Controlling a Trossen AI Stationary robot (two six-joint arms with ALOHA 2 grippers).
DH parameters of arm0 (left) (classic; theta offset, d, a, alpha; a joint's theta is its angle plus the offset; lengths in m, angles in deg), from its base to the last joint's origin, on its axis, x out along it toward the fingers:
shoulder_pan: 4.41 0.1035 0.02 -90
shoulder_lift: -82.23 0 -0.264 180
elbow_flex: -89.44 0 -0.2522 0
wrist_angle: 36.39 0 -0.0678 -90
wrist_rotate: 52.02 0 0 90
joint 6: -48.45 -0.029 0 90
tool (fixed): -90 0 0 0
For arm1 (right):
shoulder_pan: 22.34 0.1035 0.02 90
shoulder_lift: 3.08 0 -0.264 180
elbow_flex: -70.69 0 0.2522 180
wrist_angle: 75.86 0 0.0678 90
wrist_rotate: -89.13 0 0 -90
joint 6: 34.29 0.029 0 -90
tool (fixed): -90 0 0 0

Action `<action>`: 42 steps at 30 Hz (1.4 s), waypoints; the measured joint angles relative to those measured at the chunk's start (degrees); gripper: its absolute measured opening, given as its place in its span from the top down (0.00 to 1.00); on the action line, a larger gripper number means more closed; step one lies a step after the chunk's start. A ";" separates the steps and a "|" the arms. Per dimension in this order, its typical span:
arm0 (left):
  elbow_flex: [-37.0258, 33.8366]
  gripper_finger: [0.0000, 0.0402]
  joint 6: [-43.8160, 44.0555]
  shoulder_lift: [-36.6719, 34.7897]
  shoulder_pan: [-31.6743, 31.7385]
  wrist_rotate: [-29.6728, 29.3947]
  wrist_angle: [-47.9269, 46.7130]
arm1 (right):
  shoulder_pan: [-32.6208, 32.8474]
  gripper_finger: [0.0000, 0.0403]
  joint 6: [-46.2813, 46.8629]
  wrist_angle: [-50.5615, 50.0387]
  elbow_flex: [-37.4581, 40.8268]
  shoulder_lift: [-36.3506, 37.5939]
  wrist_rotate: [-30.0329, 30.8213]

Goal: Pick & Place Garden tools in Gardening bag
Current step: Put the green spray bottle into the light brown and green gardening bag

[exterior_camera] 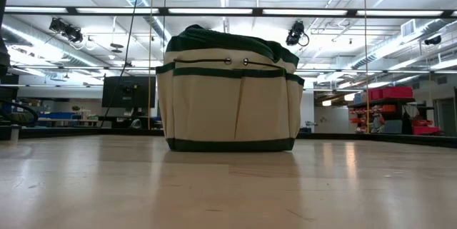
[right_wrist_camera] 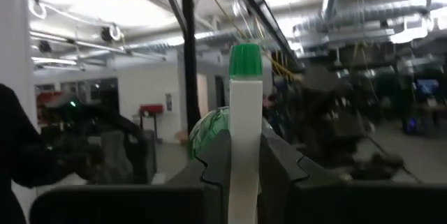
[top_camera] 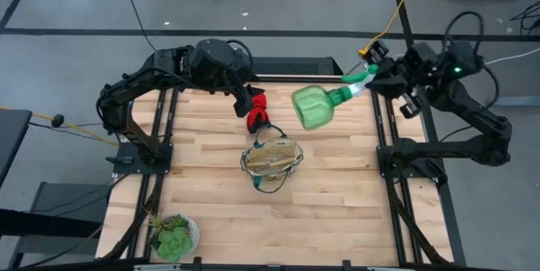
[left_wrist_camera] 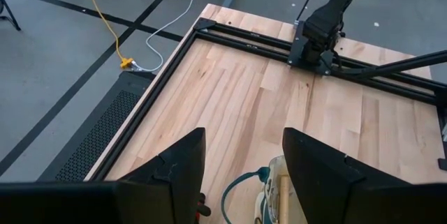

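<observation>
The bag (exterior_camera: 230, 93) stands nearest the low camera, at frame centre; from above it sits mid-table (top_camera: 272, 159). The right gripper (top_camera: 364, 77), upper right in the high view, pinches the white nozzle (right_wrist_camera: 245, 140) of the green bottle (top_camera: 315, 106), held aloft and lying sideways. The left gripper (top_camera: 250, 102), top centre, has its fingers (left_wrist_camera: 178, 172) half open well above the red-and-black gloves (top_camera: 256, 112) beside the bag.
</observation>
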State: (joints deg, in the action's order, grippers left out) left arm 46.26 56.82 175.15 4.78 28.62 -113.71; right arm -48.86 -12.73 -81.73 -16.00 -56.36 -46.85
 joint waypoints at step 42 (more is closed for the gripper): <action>-0.02 0.50 0.38 0.00 0.00 0.00 -0.08 | 0.00 0.87 -20.48 -26.85 0.02 -4.32 20.67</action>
State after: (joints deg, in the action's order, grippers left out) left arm 46.24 57.20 175.15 4.78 28.62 -113.79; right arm -48.86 -33.21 -108.58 -15.98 -60.68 -26.17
